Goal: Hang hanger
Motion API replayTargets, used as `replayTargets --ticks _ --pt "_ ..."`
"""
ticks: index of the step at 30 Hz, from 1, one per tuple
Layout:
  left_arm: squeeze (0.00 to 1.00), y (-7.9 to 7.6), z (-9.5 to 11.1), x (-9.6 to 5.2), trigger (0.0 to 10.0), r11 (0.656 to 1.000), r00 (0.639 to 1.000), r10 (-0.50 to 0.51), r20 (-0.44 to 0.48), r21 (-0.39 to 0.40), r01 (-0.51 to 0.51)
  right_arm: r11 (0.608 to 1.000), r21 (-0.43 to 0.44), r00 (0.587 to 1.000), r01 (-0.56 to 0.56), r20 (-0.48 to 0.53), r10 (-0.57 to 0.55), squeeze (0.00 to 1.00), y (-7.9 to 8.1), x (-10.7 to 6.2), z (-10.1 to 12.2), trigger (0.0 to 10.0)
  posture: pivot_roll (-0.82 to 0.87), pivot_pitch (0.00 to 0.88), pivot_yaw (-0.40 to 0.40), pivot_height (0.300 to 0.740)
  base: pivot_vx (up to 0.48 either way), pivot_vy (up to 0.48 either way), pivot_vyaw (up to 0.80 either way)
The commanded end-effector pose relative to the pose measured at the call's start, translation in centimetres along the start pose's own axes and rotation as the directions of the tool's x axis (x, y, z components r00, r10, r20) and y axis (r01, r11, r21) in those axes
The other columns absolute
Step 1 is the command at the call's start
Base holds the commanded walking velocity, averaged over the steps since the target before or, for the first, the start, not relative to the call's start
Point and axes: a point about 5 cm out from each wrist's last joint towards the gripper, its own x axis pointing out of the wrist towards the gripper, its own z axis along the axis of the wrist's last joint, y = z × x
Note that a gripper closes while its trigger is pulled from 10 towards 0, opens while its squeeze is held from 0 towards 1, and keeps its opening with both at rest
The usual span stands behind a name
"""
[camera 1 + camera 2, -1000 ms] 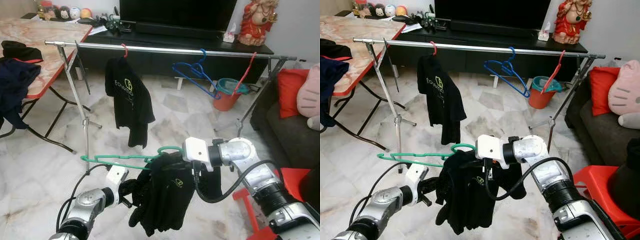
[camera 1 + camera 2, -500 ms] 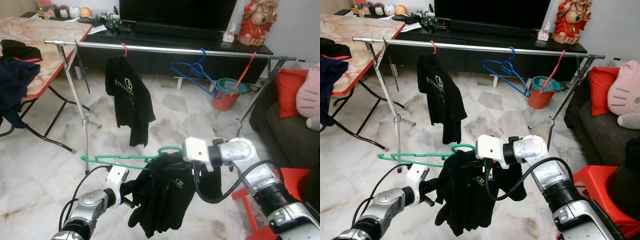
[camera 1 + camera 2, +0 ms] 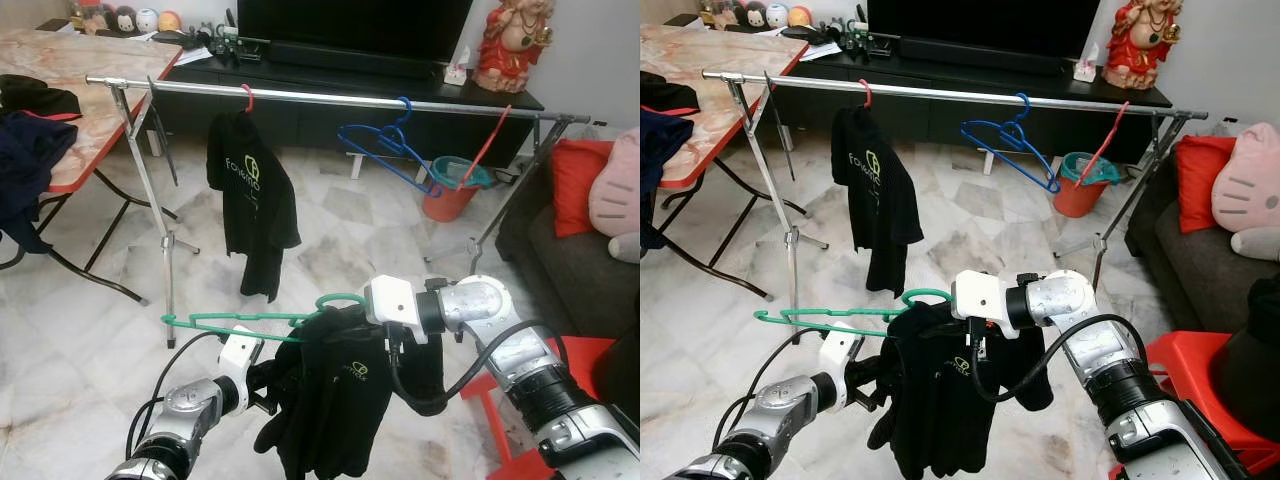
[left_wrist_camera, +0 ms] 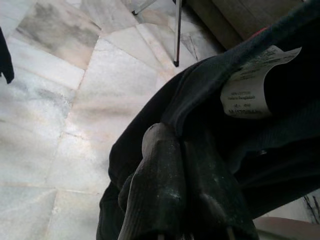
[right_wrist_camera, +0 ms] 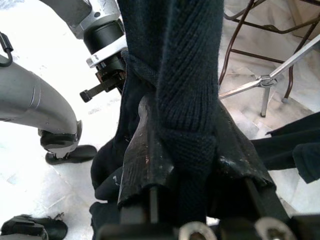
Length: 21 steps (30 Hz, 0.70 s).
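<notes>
A green hanger point(image 3: 240, 320) carries a black shirt point(image 3: 340, 400) low in front of me. My right gripper point(image 3: 393, 338) is shut on the shirt's collar just beside the hanger's hook; in the right wrist view its fingers point(image 5: 142, 150) press a ribbed black band. My left gripper point(image 3: 268, 376) is shut on the shirt's left side under the hanger's bare arm, with fabric bunched around its fingers point(image 4: 160, 165). The silver clothes rail point(image 3: 330, 98) stands further off across the room. It holds a black shirt on a red hanger point(image 3: 250, 190), a blue hanger point(image 3: 390, 145) and a red hanger point(image 3: 490, 145).
A folding table point(image 3: 90, 120) with dark clothes point(image 3: 25, 150) stands at the left. Behind the rail is a black TV cabinet point(image 3: 350, 80), with an orange bucket point(image 3: 445, 195) beneath the rail. A dark sofa point(image 3: 570, 260) and a red stool point(image 3: 515, 400) are at the right. Marble floor lies between me and the rail.
The view has shifted slightly. My left arm has edged a little toward the held shirt. The right gripper and the green hanger stay as they were.
</notes>
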Motion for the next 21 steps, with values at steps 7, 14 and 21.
replayTargets --ticks 7,14,21 --pt "0.0 1.9 -0.2 -0.9 0.0 0.986 0.986 0.167 -0.013 0.031 -0.166 0.999 -0.031 0.999 0.04 -0.007 -0.04 0.0 -0.6 -1.0 0.3 0.0 -0.1 0.0 -0.13 0.74 0.0 0.0 0.0" --pt "0.0 3.8 -0.1 -2.1 0.0 0.939 0.939 0.344 0.002 0.011 -0.344 0.996 -0.039 0.991 0.083 -0.105 -0.087 0.0 -0.5 -2.2 -1.2 0.0 -0.1 0.0 -0.122 0.74 0.0 0.0 0.0" --pt "0.0 4.3 -1.1 -2.9 0.0 0.921 0.92 0.39 -0.046 0.019 -0.39 0.994 -0.047 0.972 0.099 -0.21 -0.107 0.0 -0.1 -3.7 -2.9 0.0 -0.1 0.0 -0.107 0.74 0.0 0.0 0.0"
